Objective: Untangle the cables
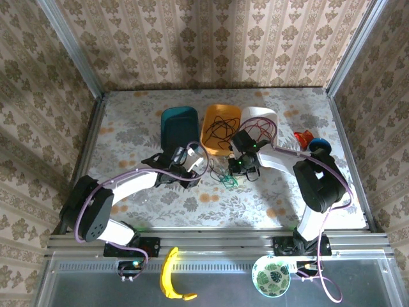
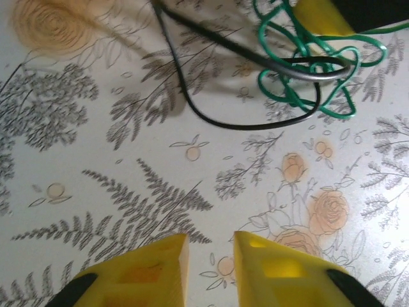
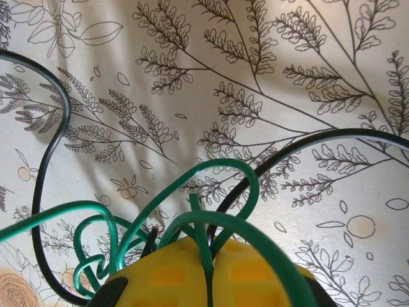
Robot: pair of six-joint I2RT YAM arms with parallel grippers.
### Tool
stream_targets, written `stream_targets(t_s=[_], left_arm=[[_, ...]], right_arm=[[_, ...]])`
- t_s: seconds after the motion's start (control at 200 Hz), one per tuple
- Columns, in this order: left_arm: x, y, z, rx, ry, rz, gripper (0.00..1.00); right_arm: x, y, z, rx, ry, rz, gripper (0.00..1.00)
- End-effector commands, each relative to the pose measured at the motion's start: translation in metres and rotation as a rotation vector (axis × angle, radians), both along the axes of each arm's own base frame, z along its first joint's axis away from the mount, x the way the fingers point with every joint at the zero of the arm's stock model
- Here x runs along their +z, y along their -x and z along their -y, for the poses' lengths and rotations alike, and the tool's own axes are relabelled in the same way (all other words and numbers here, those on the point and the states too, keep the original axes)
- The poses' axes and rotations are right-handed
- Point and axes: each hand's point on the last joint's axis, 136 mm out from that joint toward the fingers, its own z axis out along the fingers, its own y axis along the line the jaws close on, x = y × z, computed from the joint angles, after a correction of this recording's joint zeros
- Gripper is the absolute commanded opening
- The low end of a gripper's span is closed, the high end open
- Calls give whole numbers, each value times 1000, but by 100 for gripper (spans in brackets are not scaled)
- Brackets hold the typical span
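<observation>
my right gripper (image 3: 208, 256) is clamped tight, its yellow fingers pinching a strand of the green cable (image 3: 255, 235) down at the tabletop. that cable loops and knots just ahead of the fingertips, and the black cable (image 3: 332, 136) threads through the same knot and curves away to both sides over the flowered table (image 1: 128, 128).

my left gripper (image 2: 209, 240) is slightly parted with nothing between its fingers, hovering over bare cloth; the green and black tangle lies well ahead of it, untouched by it.

from above, the two grippers face each other near the table's middle, with the knot by the right one. the left arm lies low, stretched in from its base; the right arm rises, folds at the elbow and comes in from the right.

behind them sit three trays side by side: a teal tray (image 1: 179, 128), an orange tray (image 1: 223, 110) holding more black cable, and a white tray (image 1: 255, 114) with red cable in it. on the near ledge lie a banana (image 1: 169, 275) and a patterned bowl (image 1: 271, 275).
</observation>
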Motion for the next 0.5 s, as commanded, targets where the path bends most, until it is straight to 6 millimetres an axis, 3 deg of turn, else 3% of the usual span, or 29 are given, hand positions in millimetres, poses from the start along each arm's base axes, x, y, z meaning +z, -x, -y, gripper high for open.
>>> stream_targets(t_s=[0.0, 0.08, 0.155, 0.33, 0.44, 0.495], left_arm=[[18, 1, 17, -50, 80, 40, 39], [26, 1, 20, -64, 117, 64, 43], [36, 0, 24, -76, 152, 93, 53], [52, -19, 33, -49, 201, 112, 67], [46, -32, 43, -32, 185, 46, 70], [34, -43, 44, 6, 132, 15, 70]], right_arm=[[4, -1, 8, -32, 18, 9, 7], [3, 0, 8, -29, 15, 6, 7], [4, 0, 8, -26, 13, 8, 7], [6, 0, 8, -19, 13, 18, 7], [8, 1, 9, -16, 13, 26, 7], [10, 0, 9, -15, 14, 31, 7]])
